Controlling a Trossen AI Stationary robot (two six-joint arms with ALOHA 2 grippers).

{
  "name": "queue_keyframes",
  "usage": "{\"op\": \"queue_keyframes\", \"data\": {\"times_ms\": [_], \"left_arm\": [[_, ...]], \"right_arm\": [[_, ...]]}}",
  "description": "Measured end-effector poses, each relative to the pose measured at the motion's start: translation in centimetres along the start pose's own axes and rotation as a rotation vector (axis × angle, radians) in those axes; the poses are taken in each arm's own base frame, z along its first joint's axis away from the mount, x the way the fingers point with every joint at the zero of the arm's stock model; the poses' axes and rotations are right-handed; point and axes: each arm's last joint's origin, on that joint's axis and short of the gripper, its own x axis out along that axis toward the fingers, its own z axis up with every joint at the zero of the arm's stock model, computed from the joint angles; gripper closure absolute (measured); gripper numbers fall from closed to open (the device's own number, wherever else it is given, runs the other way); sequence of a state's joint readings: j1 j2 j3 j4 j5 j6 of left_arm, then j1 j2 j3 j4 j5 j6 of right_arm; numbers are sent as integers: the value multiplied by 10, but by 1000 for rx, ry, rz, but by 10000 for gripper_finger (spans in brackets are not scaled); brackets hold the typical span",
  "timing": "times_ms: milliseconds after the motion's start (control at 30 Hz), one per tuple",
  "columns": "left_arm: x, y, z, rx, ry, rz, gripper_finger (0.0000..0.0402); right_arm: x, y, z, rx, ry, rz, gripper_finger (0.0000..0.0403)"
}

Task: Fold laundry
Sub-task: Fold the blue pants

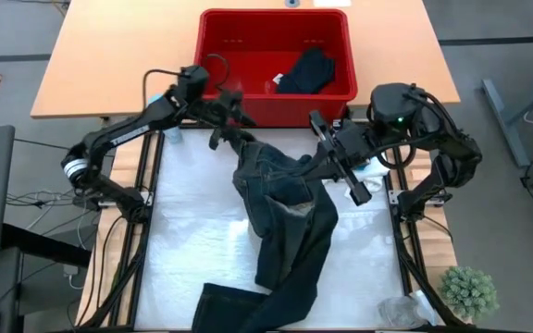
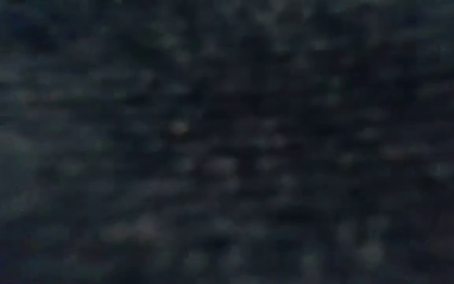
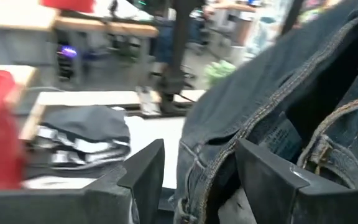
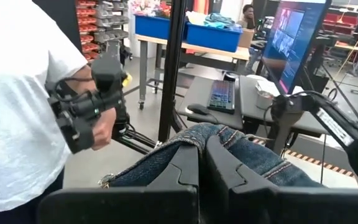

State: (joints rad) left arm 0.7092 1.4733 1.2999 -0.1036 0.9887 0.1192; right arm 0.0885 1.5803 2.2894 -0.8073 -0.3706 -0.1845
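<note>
A pair of dark blue denim trousers [image 1: 285, 213] is held up at its waist end over the white-covered table [image 1: 192, 231]. Its legs trail down onto the cover toward the near edge [image 1: 248, 310]. My right gripper [image 1: 320, 153] is shut on the waist end from the right. My left gripper [image 1: 222, 128] stands open at the waist's other side, with the stitched waistband [image 3: 197, 168] between its fingers. The same dark cloth fills the whole low view [image 2: 227, 142]. A black garment [image 1: 308, 69] lies in the red basket [image 1: 276, 102]. My left gripper has the trousers' waistband edge [image 3: 194, 177] running between its two spread fingers [image 3: 151, 165]; I cannot tell whether either finger touches the cloth. My right gripper pinches a raised fold of denim [image 4: 199, 132] between its two fingers, which come in about level. The cloth humps over the fingertips and falls away on both sides, lifted clear of the table there.
The red basket stands at the table's far edge, right behind both grippers. A dark folded garment [image 3: 86, 134] shows in the left wrist view. A small green plant [image 1: 470, 291] and a clear plastic bag [image 1: 403, 311] sit at the near right. A person in white [image 4: 17, 106] stands close beside the table.
</note>
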Motion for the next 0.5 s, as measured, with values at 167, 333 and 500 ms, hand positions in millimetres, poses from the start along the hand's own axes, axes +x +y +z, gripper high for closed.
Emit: {"op": "queue_keyframes", "data": {"times_ms": [167,333,500], "left_arm": [[9,7,-11,-29,4,-152,213],[12,1,-11,-20,-12,-274,224],[-8,-1,3,-78,-49,-359,255]], "right_arm": [[0,1,0,2,4,-7,375],[0,-2,-1,3,16,-62,375],[-8,-1,2,15,5,-74,375]]}}
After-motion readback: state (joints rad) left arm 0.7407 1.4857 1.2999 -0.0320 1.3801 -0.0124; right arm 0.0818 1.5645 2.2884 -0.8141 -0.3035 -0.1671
